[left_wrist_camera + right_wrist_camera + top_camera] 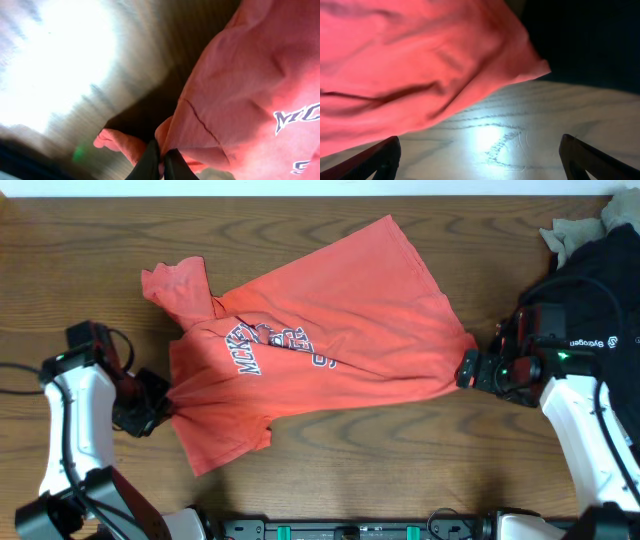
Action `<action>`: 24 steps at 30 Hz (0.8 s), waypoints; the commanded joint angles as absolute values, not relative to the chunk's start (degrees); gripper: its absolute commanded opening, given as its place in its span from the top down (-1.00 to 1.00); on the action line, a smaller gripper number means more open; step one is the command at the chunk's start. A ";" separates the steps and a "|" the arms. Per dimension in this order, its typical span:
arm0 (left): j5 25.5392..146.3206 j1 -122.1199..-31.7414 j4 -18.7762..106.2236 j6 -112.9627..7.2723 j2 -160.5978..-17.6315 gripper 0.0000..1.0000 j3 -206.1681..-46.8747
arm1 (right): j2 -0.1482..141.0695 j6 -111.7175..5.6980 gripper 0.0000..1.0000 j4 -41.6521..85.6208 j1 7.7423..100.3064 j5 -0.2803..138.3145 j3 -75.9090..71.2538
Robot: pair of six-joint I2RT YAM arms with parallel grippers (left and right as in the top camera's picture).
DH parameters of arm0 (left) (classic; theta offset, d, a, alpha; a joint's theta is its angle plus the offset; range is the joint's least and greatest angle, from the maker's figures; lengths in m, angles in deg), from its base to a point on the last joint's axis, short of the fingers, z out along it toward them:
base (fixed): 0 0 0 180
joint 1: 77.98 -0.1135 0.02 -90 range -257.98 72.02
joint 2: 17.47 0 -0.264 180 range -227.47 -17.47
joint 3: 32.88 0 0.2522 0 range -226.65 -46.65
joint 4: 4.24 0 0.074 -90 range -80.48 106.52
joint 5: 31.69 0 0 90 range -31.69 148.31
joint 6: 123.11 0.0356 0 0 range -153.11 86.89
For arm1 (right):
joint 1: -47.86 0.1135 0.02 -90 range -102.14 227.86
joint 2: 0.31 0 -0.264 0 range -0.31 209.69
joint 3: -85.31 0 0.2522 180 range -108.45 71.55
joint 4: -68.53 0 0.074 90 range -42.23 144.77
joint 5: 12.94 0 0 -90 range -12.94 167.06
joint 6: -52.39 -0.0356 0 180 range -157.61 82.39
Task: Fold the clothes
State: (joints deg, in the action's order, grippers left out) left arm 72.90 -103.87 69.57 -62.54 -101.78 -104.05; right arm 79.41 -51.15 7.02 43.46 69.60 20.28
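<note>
T-shirt edge is pinched between closed fingers of left gripper. Right gripper is spread wide, shirt corner just ahead, untouched.

Brown wood-grain table, bright glare on top.

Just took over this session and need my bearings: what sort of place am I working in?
Likely a robot lab's garment-folding bench, not a home: a brown wood-grain table, white robot arms at left and right, a coral-red lettered T-shirt spread out, black clothes heaped nearby.
</note>
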 commanded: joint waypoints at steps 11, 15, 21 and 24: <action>68.73 -106.69 71.67 -59.68 -101.04 0.88 -104.84 | 87.80 -57.32 -0.88 14.83 44.18 66.45 22.88; 68.73 -106.69 71.36 -59.68 -101.04 0.88 -104.84 | 88.20 -57.29 -0.84 21.97 44.20 66.25 22.88; 68.77 -106.67 71.08 -59.70 -101.04 0.88 -104.84 | 89.18 -54.82 -0.82 35.96 44.20 66.34 22.91; 68.75 -106.67 70.79 -59.70 -101.04 0.88 -104.84 | 91.67 -53.21 -0.83 38.85 44.18 67.32 22.91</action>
State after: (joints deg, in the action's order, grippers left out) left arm 69.93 -106.30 70.84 -60.20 -101.39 -104.03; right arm 89.05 -55.41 38.23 43.48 66.78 22.91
